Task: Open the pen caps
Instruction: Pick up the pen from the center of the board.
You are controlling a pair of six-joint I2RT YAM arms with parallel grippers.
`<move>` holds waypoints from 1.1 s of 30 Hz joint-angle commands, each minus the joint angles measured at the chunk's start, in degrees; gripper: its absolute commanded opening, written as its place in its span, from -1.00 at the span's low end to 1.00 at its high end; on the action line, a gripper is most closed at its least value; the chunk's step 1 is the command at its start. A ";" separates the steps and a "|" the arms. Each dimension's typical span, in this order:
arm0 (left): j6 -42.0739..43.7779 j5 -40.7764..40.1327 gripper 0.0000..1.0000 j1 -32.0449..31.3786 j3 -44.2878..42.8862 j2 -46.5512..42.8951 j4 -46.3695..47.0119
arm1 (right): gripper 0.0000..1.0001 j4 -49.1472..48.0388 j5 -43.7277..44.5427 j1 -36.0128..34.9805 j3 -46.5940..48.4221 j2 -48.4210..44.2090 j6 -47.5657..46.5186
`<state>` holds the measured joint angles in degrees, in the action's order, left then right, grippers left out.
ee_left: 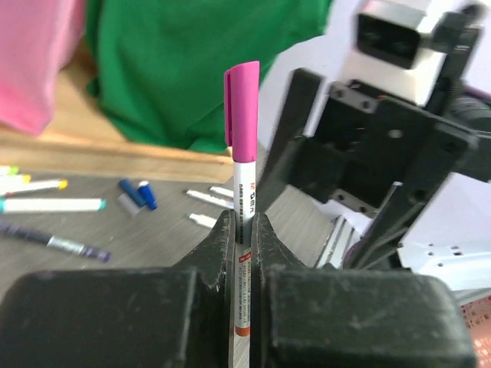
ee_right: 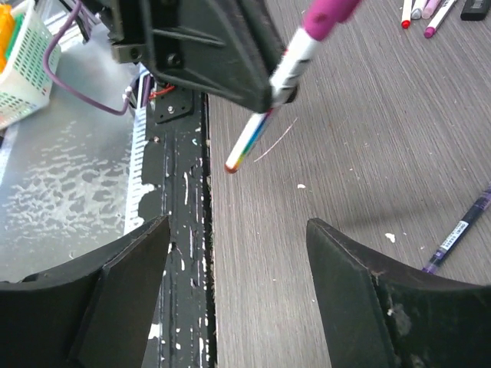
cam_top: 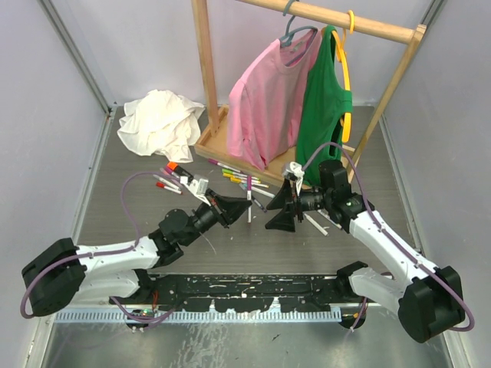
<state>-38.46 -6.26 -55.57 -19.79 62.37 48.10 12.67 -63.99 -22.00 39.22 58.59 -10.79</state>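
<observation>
left tool [ee_left: 244, 230]: clamped on the pen [ee_left: 243, 195], upright above the surface [ee_right: 345, 115] | right tool [ee_right: 238, 228]: wide open, empty, near its white end | tip: imo pinch only the white end, then let go with the left tool

I see a smooth, glossy plastic cap [ee_left: 242, 111] on the pen [ee_left: 244, 192], scuffed matt black fingers [ee_left: 222, 245] on the left gripper [ee_left: 244, 230], a matt wood-grain table [ee_right: 368, 115], a unpainted wooden rack [cam_top: 205, 69] far off.
</observation>
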 commanded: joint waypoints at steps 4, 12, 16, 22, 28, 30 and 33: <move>8.94 -0.55 -1.00 -3.91 -2.56 6.99 27.38 | 0.47 -15.19 2.07 0.06 -2.06 -1.08 16.36; 15.13 -5.00 -1.00 -8.66 -6.26 13.34 31.74 | 0.37 -22.08 1.67 -0.46 -4.14 -0.68 24.77; 16.00 -5.98 -1.00 -9.84 -7.62 15.21 32.92 | 0.21 -22.53 1.97 -0.62 -3.93 -0.49 25.20; 15.87 -7.58 -1.00 -10.43 -8.03 17.14 33.82 | -0.13 -22.82 0.78 -0.64 -3.33 -0.72 25.55; 15.42 -9.66 -0.97 -10.52 -7.60 17.18 33.77 | -0.86 -21.76 -1.33 -0.67 -2.49 -0.85 23.81; 14.10 -12.01 -0.79 -10.53 -6.73 16.92 33.62 | -0.99 -18.53 -1.36 -0.65 -1.36 -1.04 20.95; 11.48 -15.21 -0.27 -10.43 -4.65 15.42 33.22 | -0.99 -14.84 -1.00 -0.62 -0.38 -1.23 17.39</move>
<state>-25.50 -16.01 -65.80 -25.89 79.81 76.99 -5.78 -64.29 -22.72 35.53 58.59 11.18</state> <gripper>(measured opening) 0.230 0.136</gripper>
